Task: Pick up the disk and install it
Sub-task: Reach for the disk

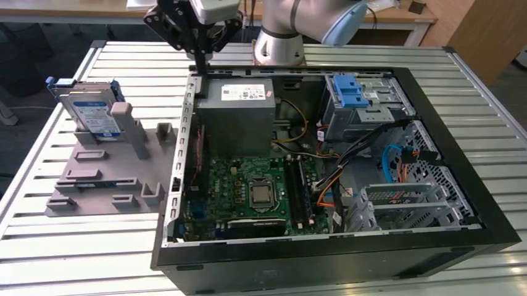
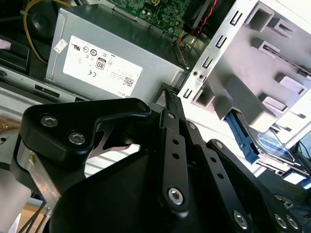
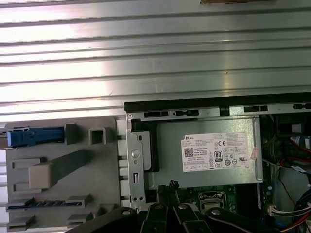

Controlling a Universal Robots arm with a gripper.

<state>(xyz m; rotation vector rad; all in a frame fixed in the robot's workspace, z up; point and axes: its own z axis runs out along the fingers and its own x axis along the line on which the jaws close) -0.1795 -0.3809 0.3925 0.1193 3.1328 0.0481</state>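
Nothing was done yet: the hard drive point(image 1: 89, 112) sat in its grey stand point(image 1: 82, 198), and the gripper point(image 1: 200, 61), pinched narrow and empty, hung over the computer case point(image 1: 329, 266).

- One disk point(image 1: 89, 112), at the exterior view's far left.
- One grey slotted stand point(image 1: 99, 185), under it.
- One open computer case point(image 1: 329, 262), on the exterior view's right.
- One power supply point(image 1: 237, 117) and one motherboard point(image 1: 247, 191), inside.
- One gripper point(image 1: 201, 65).
- One slatted table point(image 1: 49, 259).

The arm point(image 1: 284, 37) holds its jaws downward, pressed together.
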